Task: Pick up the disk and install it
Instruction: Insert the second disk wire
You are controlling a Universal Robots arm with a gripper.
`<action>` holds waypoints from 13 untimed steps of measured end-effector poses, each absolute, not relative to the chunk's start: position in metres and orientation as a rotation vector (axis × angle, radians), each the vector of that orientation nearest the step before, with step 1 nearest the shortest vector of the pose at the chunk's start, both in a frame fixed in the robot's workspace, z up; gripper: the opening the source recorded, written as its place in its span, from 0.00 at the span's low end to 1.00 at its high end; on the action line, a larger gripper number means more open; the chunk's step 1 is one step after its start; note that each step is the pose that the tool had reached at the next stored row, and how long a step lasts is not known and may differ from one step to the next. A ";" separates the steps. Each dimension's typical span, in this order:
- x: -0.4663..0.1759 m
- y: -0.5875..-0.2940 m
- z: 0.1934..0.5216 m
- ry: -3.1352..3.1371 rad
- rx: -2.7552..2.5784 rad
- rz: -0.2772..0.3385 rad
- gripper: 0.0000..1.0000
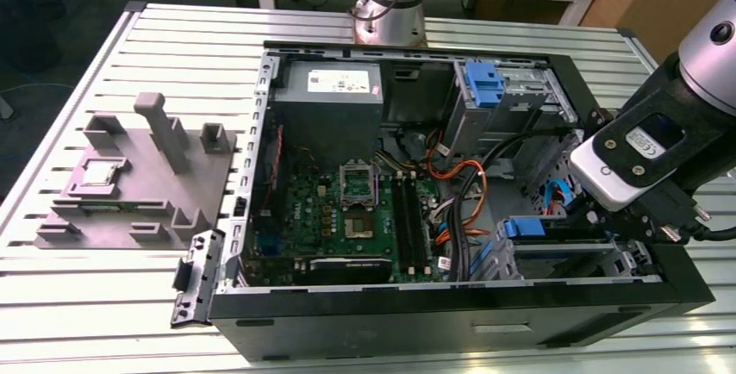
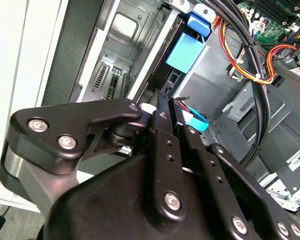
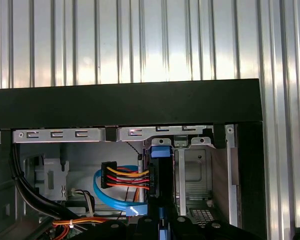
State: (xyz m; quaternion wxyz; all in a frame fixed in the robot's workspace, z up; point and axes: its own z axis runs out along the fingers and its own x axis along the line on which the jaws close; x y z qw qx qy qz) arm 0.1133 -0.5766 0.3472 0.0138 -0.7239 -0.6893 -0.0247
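Note:
The disk [image 3: 161, 185] stands on edge in the drive bay at the open computer case's corner, a blue carrier tab at its far end. In the second wrist view its light-blue carrier side [image 2: 186, 52] runs away from my fingers into the metal bay. My gripper [image 3: 160, 222] is shut on the disk's near end, its black fingers [image 2: 165, 130] pinching the thin dark slab. In the exterior view the blue carrier [image 1: 527, 227] shows in the bay at that view's right, just beside my wrist, whose body hides the fingers.
The black case wall [image 1: 460, 305] and metal bay rails closely flank the disk. A connector with coloured wires [image 3: 109, 175] and a blue cable lie beside it. Another blue carrier [image 1: 485, 81] sits in the upper bay. A grey fixture [image 1: 138, 176] stands on the slotted table.

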 end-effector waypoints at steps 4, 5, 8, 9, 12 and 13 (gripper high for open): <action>0.112 -0.576 0.347 -2.148 -2.256 -0.080 0.16; 0.110 -0.576 0.347 -2.150 -2.258 -0.084 0.16; 0.108 -0.577 0.347 -2.151 -2.258 -0.086 0.16; 0.108 -0.577 0.347 -2.151 -2.258 -0.086 0.16; 0.108 -0.577 0.347 -2.151 -2.252 -0.097 0.16; 0.108 -0.577 0.347 -2.150 -2.247 -0.106 0.16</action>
